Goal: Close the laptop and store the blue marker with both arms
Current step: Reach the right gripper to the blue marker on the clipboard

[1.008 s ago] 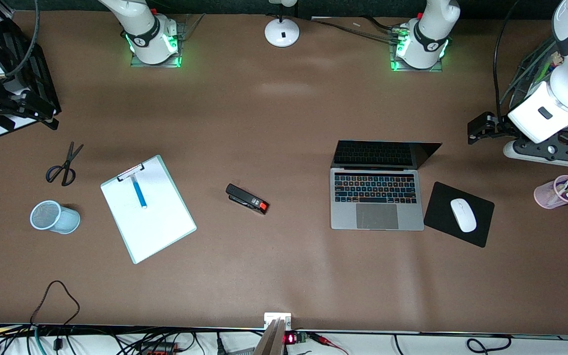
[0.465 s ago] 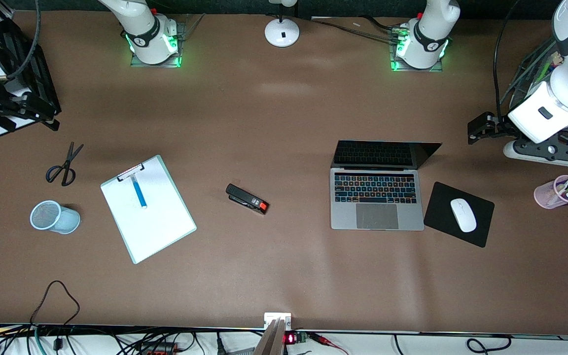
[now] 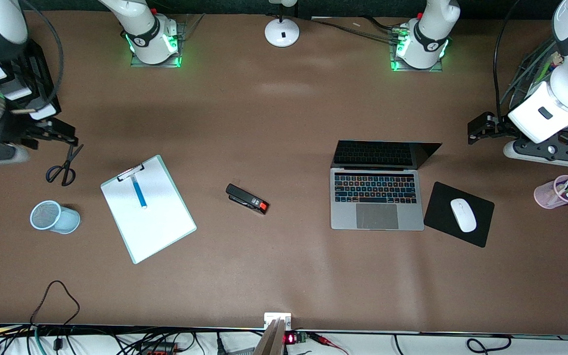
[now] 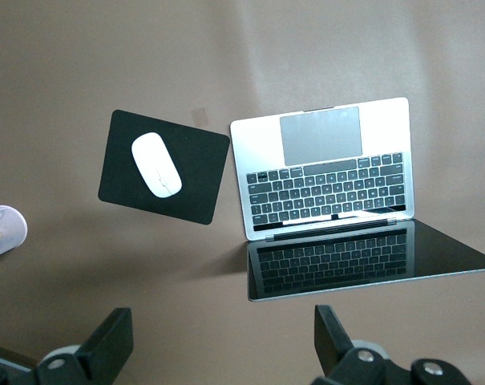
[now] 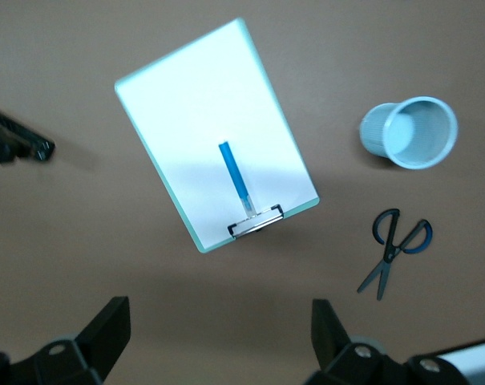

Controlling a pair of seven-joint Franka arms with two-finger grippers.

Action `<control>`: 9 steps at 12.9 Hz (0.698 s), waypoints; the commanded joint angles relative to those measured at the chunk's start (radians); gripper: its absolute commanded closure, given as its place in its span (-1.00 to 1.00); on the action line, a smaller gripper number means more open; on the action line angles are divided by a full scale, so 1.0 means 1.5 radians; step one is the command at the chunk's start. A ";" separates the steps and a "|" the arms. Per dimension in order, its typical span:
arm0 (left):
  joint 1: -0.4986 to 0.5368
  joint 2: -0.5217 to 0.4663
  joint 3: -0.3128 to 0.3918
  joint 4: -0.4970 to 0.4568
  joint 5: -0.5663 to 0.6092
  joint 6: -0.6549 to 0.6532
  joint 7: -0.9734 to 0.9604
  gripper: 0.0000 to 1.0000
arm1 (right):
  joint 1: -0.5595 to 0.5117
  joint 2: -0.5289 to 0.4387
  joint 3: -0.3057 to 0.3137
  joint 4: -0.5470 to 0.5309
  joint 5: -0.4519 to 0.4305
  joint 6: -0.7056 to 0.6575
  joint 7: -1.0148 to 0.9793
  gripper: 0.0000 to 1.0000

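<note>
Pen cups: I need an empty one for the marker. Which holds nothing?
The light-blue mesh cup beside the clipboard is empty; the pink cup holds pens.

On the worktop (image 3: 284, 113) there is one laptop (image 3: 376, 197), one mouse pad (image 3: 444, 199) carrying one mouse (image 3: 463, 215) beside the laptop, one stapler (image 3: 247, 198), one clipboard (image 3: 158, 222) bearing one blue marker (image 3: 139, 192), one pair of scissors (image 3: 63, 165), two pen cups: one blue mesh cup (image 3: 53, 217), one pink cup (image 3: 552, 193).
</note>
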 commanded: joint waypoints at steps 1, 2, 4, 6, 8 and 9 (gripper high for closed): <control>0.002 0.001 0.000 0.006 0.001 -0.009 0.010 -1.00 | -0.009 0.085 0.004 0.011 0.010 0.035 -0.091 -1.00; 0.002 0.001 0.000 0.006 0.001 -0.009 0.010 -1.00 | -0.009 0.111 0.004 0.008 0.010 0.070 -0.099 -1.00; -0.001 0.001 0.000 0.009 0.002 -0.010 0.004 -1.00 | -0.009 0.159 0.004 0.007 0.010 0.125 -0.103 -1.00; 0.002 0.004 0.000 0.005 0.001 -0.027 0.008 -1.00 | -0.006 0.191 0.004 0.002 0.010 0.166 -0.147 -0.70; -0.001 0.006 0.000 0.008 0.002 -0.038 0.004 -1.00 | -0.003 0.225 0.005 -0.004 0.009 0.225 -0.207 -0.50; -0.006 0.009 0.000 0.008 0.002 -0.039 0.000 -1.00 | 0.000 0.235 0.005 -0.012 0.009 0.257 -0.230 -0.44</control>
